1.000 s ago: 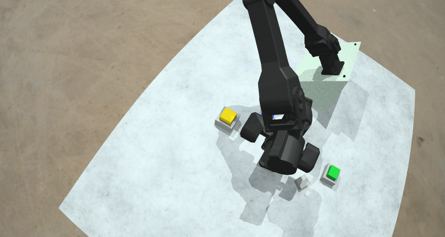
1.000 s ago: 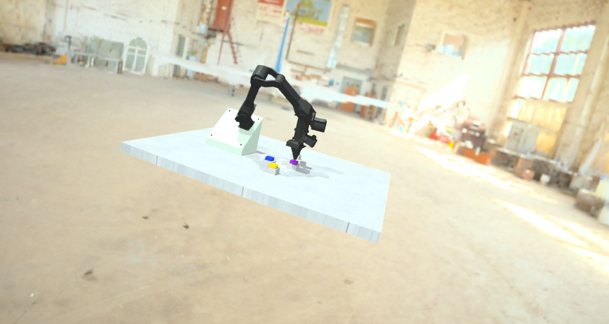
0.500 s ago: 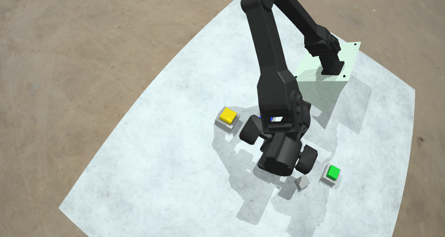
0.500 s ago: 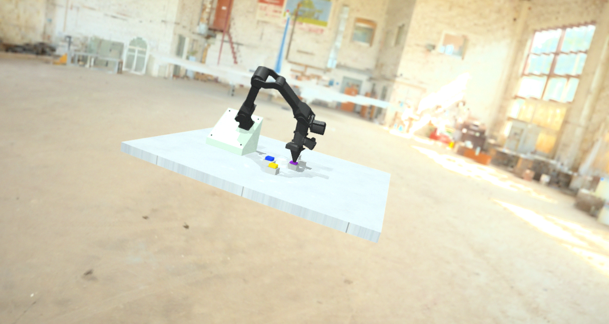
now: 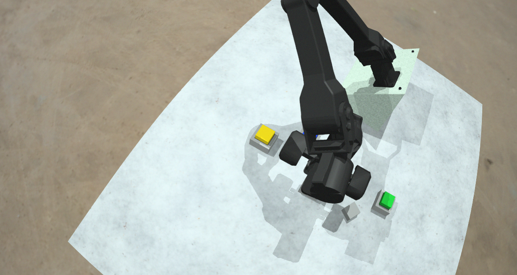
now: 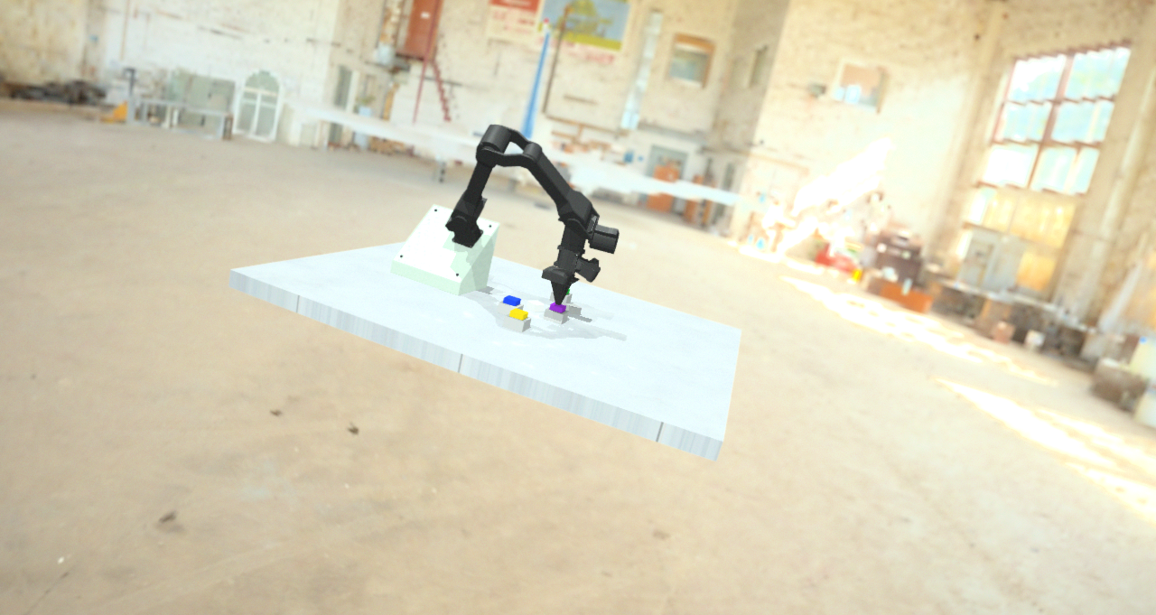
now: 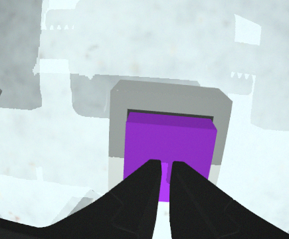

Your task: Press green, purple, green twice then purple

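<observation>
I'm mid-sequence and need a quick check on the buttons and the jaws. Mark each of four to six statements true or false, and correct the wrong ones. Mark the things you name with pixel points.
1. The closed jaws (image 6: 558, 302) are at the purple button (image 6: 557, 308) (image 7: 171, 143). True.
2. The jaws are holding a block. False: nothing is between them.
3. In the top view, the yellow button (image 5: 265, 133) (image 6: 517, 314) is in plain sight. True.
4. The green button (image 5: 387, 200) (image 6: 567, 292) is completely hidden by the arm in the top view. False: it shows to one side of the arm.
5. In the exterior view, the blue button (image 5: 316, 135) (image 6: 511, 300) is under the jaws. False: it stands apart from them, near the yellow button.
</observation>
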Robot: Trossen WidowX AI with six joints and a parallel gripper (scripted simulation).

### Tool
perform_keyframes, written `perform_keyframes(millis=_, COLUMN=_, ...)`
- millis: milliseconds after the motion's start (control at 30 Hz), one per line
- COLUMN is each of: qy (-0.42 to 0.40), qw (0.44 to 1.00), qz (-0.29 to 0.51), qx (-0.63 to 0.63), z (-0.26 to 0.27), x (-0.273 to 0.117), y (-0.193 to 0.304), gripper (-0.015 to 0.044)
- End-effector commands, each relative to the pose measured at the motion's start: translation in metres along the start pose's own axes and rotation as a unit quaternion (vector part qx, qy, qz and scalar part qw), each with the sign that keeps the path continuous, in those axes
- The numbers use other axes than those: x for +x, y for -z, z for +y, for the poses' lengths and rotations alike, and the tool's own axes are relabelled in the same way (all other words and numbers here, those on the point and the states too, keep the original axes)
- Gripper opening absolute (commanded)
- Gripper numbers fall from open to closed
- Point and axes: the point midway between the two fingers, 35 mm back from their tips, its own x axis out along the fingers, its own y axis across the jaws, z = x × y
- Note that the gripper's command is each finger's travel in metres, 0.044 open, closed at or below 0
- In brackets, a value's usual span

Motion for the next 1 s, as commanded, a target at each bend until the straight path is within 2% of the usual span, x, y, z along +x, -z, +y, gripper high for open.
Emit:
perform_keyframes(millis=0, qy=0.0, qw=1.0, qz=-0.003, qx=0.001, z=0.0, x=-0.024, y=-0.001, gripper=0.002)
perform_keyframes(millis=100, qy=0.0, qw=1.0, qz=-0.003, qx=0.001, z=0.0, x=-0.024, y=-0.001, gripper=0.002)
perform_keyframes(millis=167, qy=-0.005, qw=1.0, qz=-0.005, qx=0.001, z=0.012, x=-0.028, y=-0.004, gripper=0.0072)
perform_keyframes(millis=333, qy=-0.027, qw=1.0, qz=-0.011, qx=-0.004, z=0.098, x=-0.056, y=-0.008, gripper=0.0204)
perform_keyframes(millis=567, qy=-0.026, qw=1.0, qz=-0.006, qx=-0.004, z=0.197, x=-0.082, y=0.022, gripper=0.0387)
perform_keyframes(millis=733, qy=-0.011, qw=1.0, qz=-0.004, qx=0.001, z=0.25, x=-0.09, y=0.056, gripper=0.04)
perform_keyframes(millis=967, qy=-0.01, qw=1.0, qz=-0.004, qx=0.001, z=0.252, x=-0.09, y=0.057, gripper=0.04)
